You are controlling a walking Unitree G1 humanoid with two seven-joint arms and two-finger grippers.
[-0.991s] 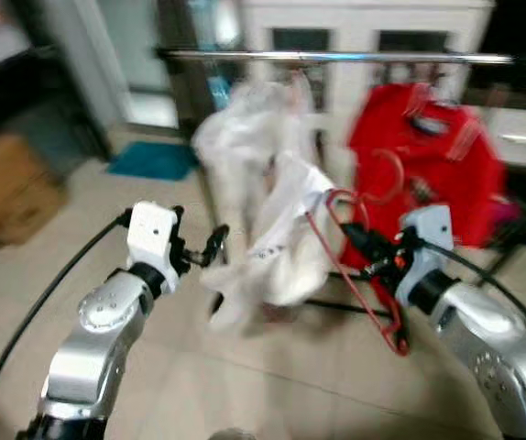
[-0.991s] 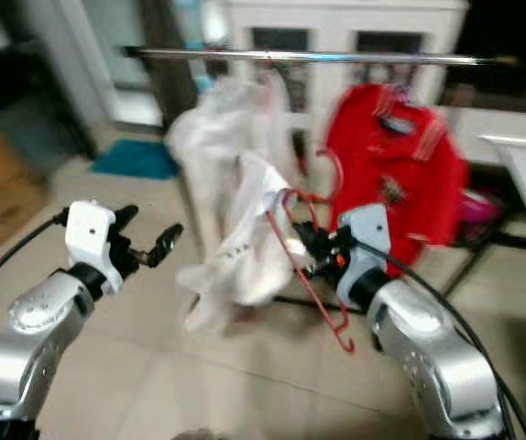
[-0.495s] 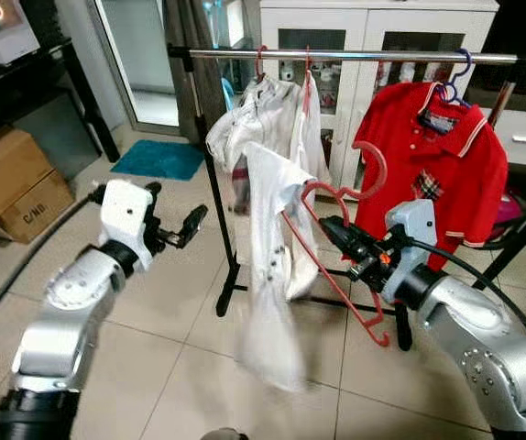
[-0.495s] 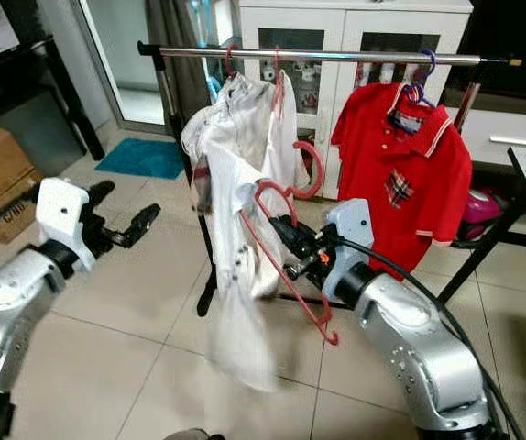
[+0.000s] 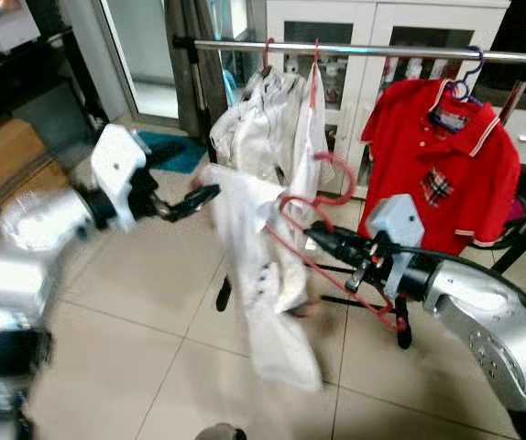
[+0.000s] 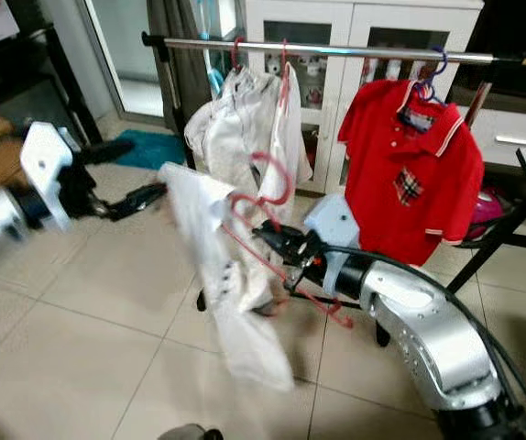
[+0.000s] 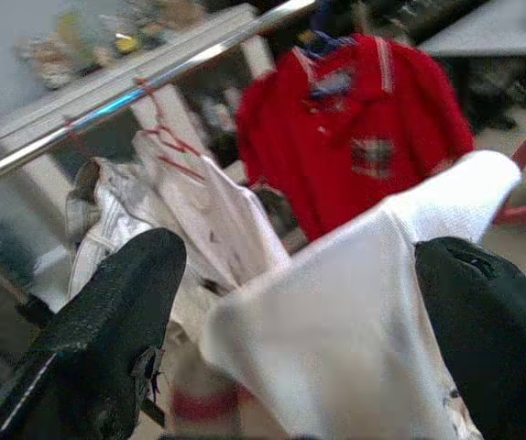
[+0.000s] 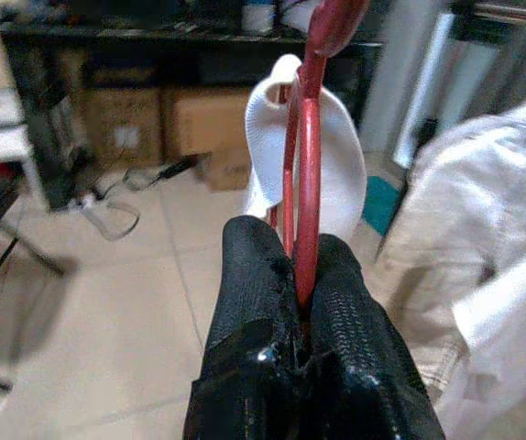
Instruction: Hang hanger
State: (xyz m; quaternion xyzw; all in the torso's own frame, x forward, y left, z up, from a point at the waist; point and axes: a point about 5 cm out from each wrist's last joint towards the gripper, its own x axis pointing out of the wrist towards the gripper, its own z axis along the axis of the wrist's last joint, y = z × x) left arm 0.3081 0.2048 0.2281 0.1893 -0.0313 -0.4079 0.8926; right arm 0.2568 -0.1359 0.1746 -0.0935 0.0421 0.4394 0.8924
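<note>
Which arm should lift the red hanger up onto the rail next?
Likely the right. The right gripper is shut on the red hanger below the rail; the left gripper is open around the white shirt.

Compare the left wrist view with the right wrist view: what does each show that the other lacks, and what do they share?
Left wrist: the rail, the red polo, and the left tool open around a white shirt.
Right wrist: the right tool shut on a red hanger, boxes under a dark table, and a floor cable.
Both: white clothing and each tool's black fingers.
</note>
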